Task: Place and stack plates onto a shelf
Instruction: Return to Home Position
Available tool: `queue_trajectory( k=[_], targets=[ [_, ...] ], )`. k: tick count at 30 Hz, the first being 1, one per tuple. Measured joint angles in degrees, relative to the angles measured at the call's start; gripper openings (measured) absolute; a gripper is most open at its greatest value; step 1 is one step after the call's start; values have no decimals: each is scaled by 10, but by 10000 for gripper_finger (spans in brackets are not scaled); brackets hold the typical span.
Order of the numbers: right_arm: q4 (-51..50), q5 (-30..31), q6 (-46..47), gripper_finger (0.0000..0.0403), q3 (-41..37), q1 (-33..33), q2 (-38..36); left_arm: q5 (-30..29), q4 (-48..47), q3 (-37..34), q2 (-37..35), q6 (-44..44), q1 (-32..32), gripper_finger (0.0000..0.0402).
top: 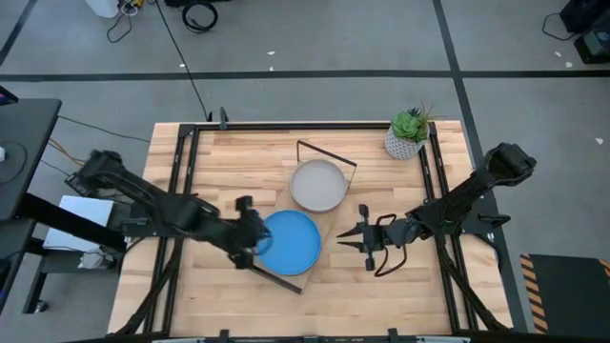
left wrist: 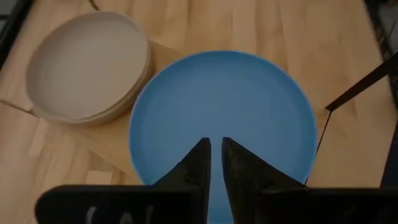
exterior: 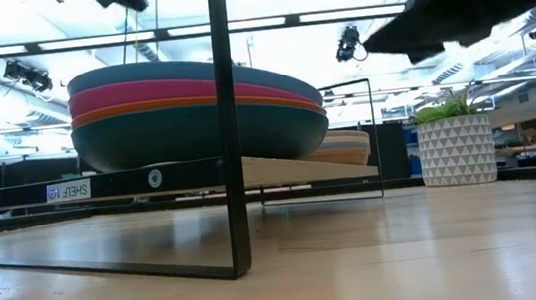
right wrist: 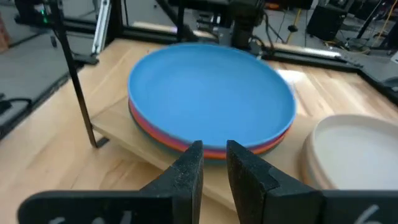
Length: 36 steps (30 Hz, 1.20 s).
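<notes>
The left gripper [top: 251, 236] hovers over the rim of the bright blue round matte plate [top: 291, 241], fingers pressed nearly together on nothing. The right gripper [top: 341, 237] hangs just beside the light wooden shelf with black frame ends [top: 328, 227], partly open and empty. The blue plate tops a pile of pink plate [exterior: 162, 89], orange plate [exterior: 144, 111] and dark teal plate [exterior: 177, 135] at one end of the shelf; a cream plate [top: 317, 184] caps a second pile beside it. Both piles sit nested and level, so nothing seems to need holding, and the arms can probably lift clear.
</notes>
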Motion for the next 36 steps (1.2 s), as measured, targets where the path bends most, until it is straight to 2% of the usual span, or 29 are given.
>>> queue_trajectory(
  k=[7, 11, 14, 18, 22, 29, 36],
  targets=[
    [-101, 0, 0, 77, 0, -1, -129, -57, 125, -188, -176, -24, -16, 45],
    [-164, 1, 4, 77, -2, -1, -211, -95, 166, -268, -251, -21, -37, 45],
    [-175, 2, 4, 77, -25, -1, -270, -128, 184, -320, -302, -7, -52, 45],
    [-177, 20, 8, 77, -88, -8, -364, -142, 194, -369, -382, 9, -62, 45],
    [-184, 47, 9, 77, -139, -27, -471, -157, 197, -388, -456, 40, -62, 45],
    [-288, 51, 35, 77, -152, -51, -628, -189, 252, -445, -569, 128, -62, 45],
    [-338, 49, 27, 77, -159, -56, -734, -218, 301, -548, -648, 136, -62, 45]
  ],
)
